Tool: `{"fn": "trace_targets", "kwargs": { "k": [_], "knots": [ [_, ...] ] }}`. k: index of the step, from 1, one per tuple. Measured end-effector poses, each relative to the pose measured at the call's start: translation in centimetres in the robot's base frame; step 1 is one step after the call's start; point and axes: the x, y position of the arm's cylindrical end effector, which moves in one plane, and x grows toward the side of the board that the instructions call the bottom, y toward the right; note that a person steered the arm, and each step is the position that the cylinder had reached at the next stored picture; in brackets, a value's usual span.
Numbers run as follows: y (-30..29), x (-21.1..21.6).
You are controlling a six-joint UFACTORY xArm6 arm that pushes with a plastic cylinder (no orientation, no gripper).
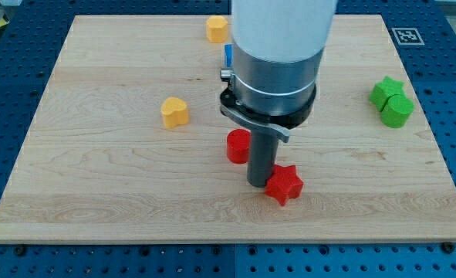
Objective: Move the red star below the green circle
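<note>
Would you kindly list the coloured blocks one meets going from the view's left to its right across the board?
Yellow heart → yellow block at the top → red cylinder → red star, touching my tip → green star → green circle.

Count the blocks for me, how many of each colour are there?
Red: 2, a red star and a red cylinder
Yellow: 2
Green: 2, a green star and a green circle
Blue: 1, mostly hidden
Total: 7

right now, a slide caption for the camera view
My tip touches the red star on its left, far from the green circle.
</note>
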Motion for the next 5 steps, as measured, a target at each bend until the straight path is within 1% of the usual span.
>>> {"fn": "trace_targets", "kwargs": {
  "k": [2, 3, 5],
  "knots": [
    [-0.5, 2.7],
    [0.3, 2.7],
    [5.0, 2.7]
  ]
}}
